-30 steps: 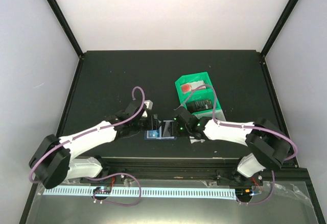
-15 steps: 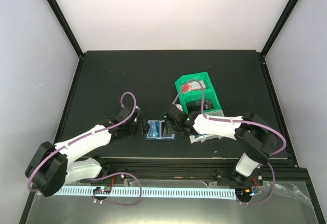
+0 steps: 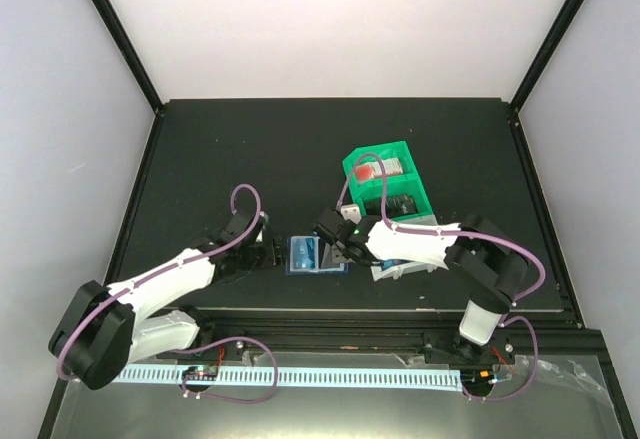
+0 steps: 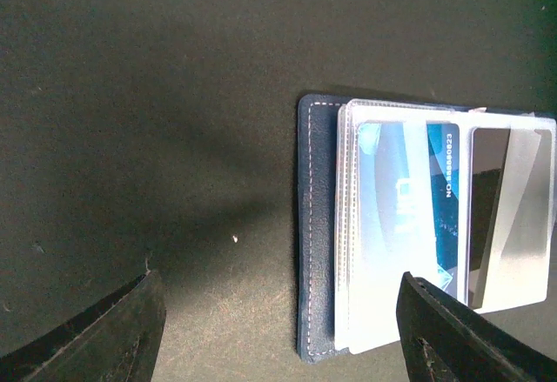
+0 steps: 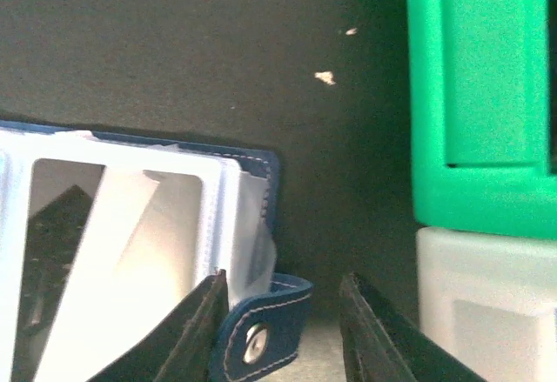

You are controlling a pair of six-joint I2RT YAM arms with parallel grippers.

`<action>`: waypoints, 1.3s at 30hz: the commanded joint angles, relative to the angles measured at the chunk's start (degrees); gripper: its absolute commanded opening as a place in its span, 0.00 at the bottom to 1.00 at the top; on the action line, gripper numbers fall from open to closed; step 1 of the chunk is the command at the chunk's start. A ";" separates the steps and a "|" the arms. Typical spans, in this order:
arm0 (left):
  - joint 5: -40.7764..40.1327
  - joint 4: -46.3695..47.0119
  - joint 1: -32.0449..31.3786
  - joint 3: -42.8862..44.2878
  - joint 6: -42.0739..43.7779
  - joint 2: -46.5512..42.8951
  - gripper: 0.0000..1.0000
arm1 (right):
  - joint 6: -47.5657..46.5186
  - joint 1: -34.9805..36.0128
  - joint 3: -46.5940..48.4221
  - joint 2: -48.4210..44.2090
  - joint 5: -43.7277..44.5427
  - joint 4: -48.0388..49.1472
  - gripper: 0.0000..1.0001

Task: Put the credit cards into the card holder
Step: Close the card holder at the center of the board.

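- One blue plastic credit card (image 4: 409,199) sits inside a clear sleeve of the dark navy folding card holder (image 4: 315,225), which lies open and flat on the black table (image 3: 220,159), low and centre in the top view.
- What changed: a second ago both arms were crowded right over the holder. Now your left gripper (image 4: 280,312) has backed off to the left, jaws wide apart and holding nothing, with the holder's lower left corner between the fingers in its own view.
- Your right gripper (image 5: 283,282) has slid in over the holder's right side. Its jaws are apart, straddling the navy snap tab (image 5: 261,338) without clamping it, as far as I can tell.
- My read: that card is seated and let go, so you're between cards. I can't spot another loose card anywhere in these views, so look before you commit.
- Edges: the holder is close to the table's bottom edge in the top view, so don't drag it downward.
- The green plastic bin (image 5: 479,95) and white plastic bin (image 5: 487,286) sit just to the right of the tab, so it's tight there for the right wrist.
- Open room is all up and left in the top view, so pull out that way if you need space.
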 commanded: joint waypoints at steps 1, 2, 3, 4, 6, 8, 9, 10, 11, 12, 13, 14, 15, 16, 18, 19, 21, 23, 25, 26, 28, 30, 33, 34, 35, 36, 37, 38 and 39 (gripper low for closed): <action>2.61 2.66 0.61 -1.19 0.54 -1.59 0.75 | 2.50 0.45 1.14 -0.80 6.04 -5.06 0.32; 2.79 2.91 0.65 -1.38 0.56 -1.60 0.75 | 2.48 0.47 1.15 -1.07 5.87 -4.88 0.28; 2.91 3.04 0.73 -1.56 0.63 -1.48 0.74 | 2.37 0.42 1.21 -1.23 5.50 -4.61 0.23; 2.94 3.05 0.80 -1.66 0.71 -1.47 0.75 | 2.18 0.46 1.25 -1.38 5.05 -4.06 0.17; 2.94 2.98 0.97 -1.92 0.80 -1.58 0.75 | 1.60 0.47 1.51 -1.75 3.41 -3.10 0.03; 2.73 2.94 1.23 -2.34 0.78 -2.05 0.74 | 1.05 0.47 1.53 -2.81 0.82 -1.49 0.01; 2.45 2.90 1.48 -2.59 0.74 -2.52 0.75 | 0.81 0.45 1.33 -3.60 -0.85 -0.27 0.01; 2.16 2.92 1.64 -2.86 0.61 -2.88 0.75 | 0.52 0.42 1.09 -4.55 -2.57 0.88 0.01; 2.03 3.05 1.95 -3.12 0.56 -3.18 0.75 | 0.32 0.46 0.65 -5.55 -4.56 2.47 0.01; 1.98 3.34 2.17 -3.43 0.56 -3.22 0.75 | 0.17 0.42 -0.08 -6.76 -6.43 4.46 0.01; 2.09 4.06 2.38 -3.84 0.51 -3.01 0.74 | 0.23 0.46 -0.95 -8.42 -8.29 6.38 0.01; 2.44 4.74 2.78 -4.24 0.49 -2.70 0.74 | 0.47 0.39 -1.80 -9.53 -9.67 8.12 0.01; 3.16 5.22 3.17 -4.49 0.51 -1.89 0.72 | 0.69 0.38 -2.55 -10.58 -10.77 9.54 0.01; 3.91 5.60 3.46 -4.48 0.67 -1.08 0.70 | 0.75 0.38 -3.00 -11.29 -11.90 10.99 0.01; 4.93 6.20 3.87 -4.50 0.82 0.76 0.64 | 0.78 0.30 -3.47 -11.96 -13.82 13.57 0.01; 5.04 6.54 3.95 -4.69 0.77 1.37 0.62 | 0.68 0.23 -3.41 -11.81 -14.76 14.71 0.01; 5.09 6.93 4.22 -5.29 0.41 2.35 0.57 | 0.49 0.13 -2.72 -10.79 -17.25 16.51 0.01; 5.30 7.34 4.55 -5.84 0.47 2.93 0.55 | 0.43 -0.04 -1.51 -9.18 -18.84 17.64 0.01; 5.30 7.45 4.91 -6.09 0.71 3.28 0.54 | 0.70 -0.13 -0.42 -7.66 -20.80 19.22 0.01; 5.54 7.65 5.14 -6.12 0.96 3.55 0.52 | 0.73 -0.14 0.13 -6.91 -22.30 20.40 0.01; 6.21 7.91 5.55 -6.03 1.53 4.23 0.49 | 0.88 -0.19 1.18 -5.50 -24.39 22.53 0.01; 7.44 8.90 5.82 -6.15 1.88 4.76 0.45 | 1.09 -0.23 1.75 -4.16 -26.36 24.80 0.01; 9.70 10.95 6.08 -6.30 2.07 5.88 0.41 | 1.99 -0.44 1.55 -2.74 -29.00 28.24 0.01; 10.66 11.56 6.10 -6.22 2.32 6.34 0.40 | 2.32 -0.46 1.43 -2.43 -29.69 29.29 0.01; 11.52 12.21 6.10 -6.12 2.54 6.73 0.40 | 2.56 -0.54 1.44 -2.06 -30.10 30.15 0.01; 12.33 13.17 6.10 -6.20 2.63 7.07 0.40 | 2.80 -0.60 1.43 -1.65 -30.70 30.99 0.01; 12.97 14.22 6.10 -6.38 2.85 7.40 0.40 | 3.15 -0.67 1.33 -1.23 -31.26 31.68 0.01; 13.69 15.26 6.11 -6.56 2.83 7.83 0.40 | 3.67 -0.81 1.21 -0.78 -31.87 32.61 0.01; 14.34 16.11 6.19 -6.55 2.72 8.38 0.40 | 4.22 -0.97 0.99 -0.28 -32.52 33.95 0.01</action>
